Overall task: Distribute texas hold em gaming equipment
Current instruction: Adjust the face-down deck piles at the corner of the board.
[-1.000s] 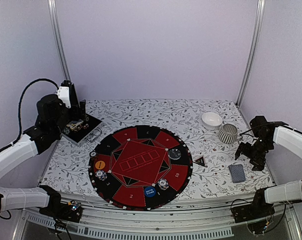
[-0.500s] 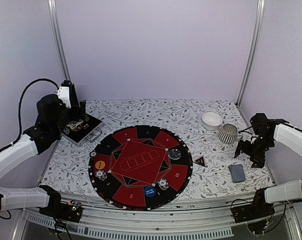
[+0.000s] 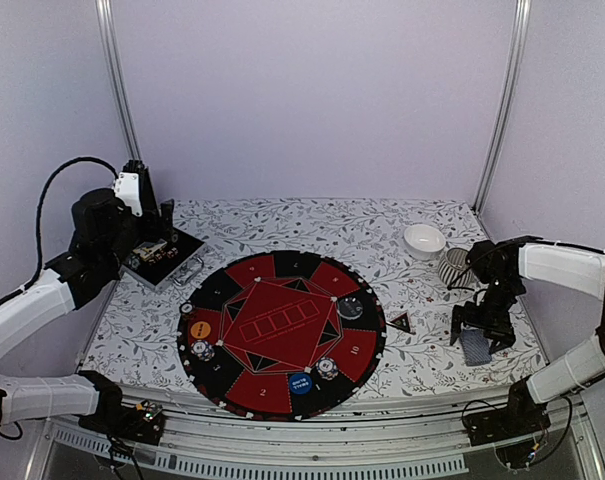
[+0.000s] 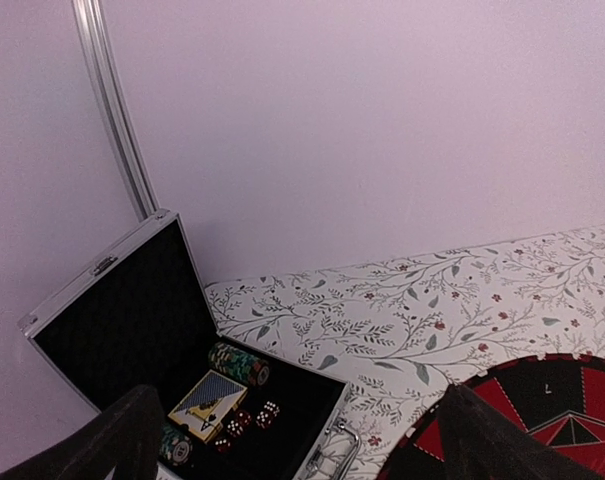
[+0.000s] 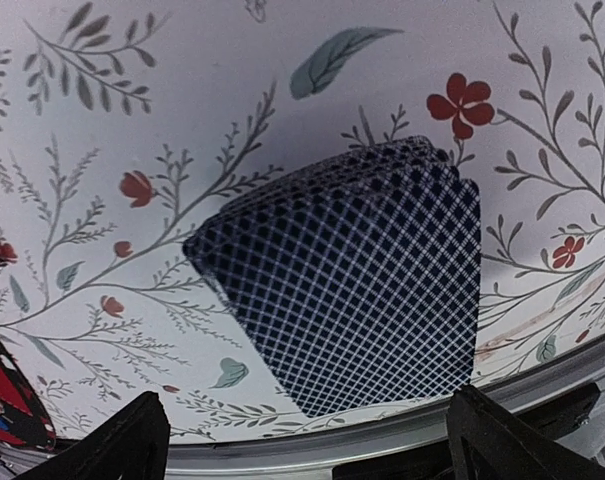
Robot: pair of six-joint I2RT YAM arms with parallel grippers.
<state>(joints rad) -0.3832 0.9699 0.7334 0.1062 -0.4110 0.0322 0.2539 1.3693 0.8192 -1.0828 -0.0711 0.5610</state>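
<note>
— Which bit of the dealing is it doing, would you say?

— I'm guessing it's going for the cards. The right claw (image 3: 480, 325) is hanging over the deck of cards (image 5: 352, 275), which is lying face down on the flowered cloth, out at about three o'clock from the round poker mat (image 3: 282, 335) and close to the near table edge.

— Is it gripping them?

— No, it's gaping wide. From its own camera the two fingers are showing at seven and five o'clock, with the deck sitting up at twelve between their lines, touching neither. The stack is looking a little fanned and is turned cornerwise to the fingers.

— So what's it needing next?

— To my eye, coming down until the fingers are straddling the deck, then pinching across it. With the pile skewed like that, I'm thinking it risks catching only a corner or sliding the top cards off.

— And the other arm?

— The left claw (image 4: 302, 450) is also standing wide, holding nothing, hovering by the open case (image 4: 132, 330) at ten o'clock from the mat.
</note>
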